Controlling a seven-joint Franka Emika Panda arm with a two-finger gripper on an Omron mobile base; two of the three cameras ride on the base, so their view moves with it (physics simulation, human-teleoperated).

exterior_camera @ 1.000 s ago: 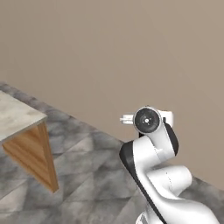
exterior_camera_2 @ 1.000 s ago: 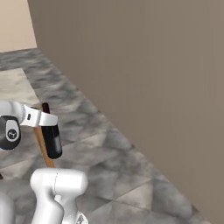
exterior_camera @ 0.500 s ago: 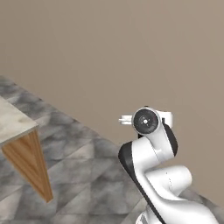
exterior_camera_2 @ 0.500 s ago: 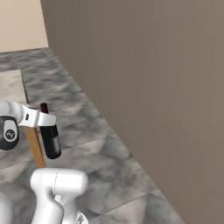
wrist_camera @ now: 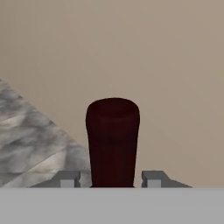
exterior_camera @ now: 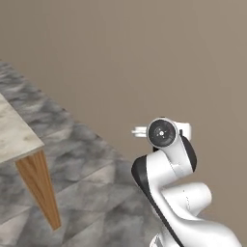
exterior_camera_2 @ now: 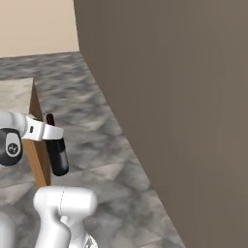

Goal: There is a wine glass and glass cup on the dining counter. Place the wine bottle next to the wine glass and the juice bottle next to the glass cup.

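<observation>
My gripper (exterior_camera_2: 48, 131) is shut on the wine bottle (exterior_camera_2: 58, 155), a near-black bottle with a dark-red neck, and holds it in the air just beside the arm. In the hand view the bottle's dark-red neck (wrist_camera: 113, 140) rises between the two fingertips of the gripper (wrist_camera: 113, 178), against a plain beige wall. A corner of the dining counter (exterior_camera: 14, 135), pale marbled top on a wooden side, lies at the left; in the right base view the dining counter (exterior_camera_2: 14, 94) sits behind the arm. The wine glass, glass cup and juice bottle are out of view.
A tall plain brown-grey wall (exterior_camera_2: 169, 97) runs close along the right and ahead. The floor (exterior_camera: 91, 183) is grey marbled tile. The counter's wooden side panel (exterior_camera: 41, 193) stands near the arm's left.
The whole picture has shifted, so the base and its cameras have moved: the counter has slid left and the wall takes up less of the view. The bottle stays in the gripper.
</observation>
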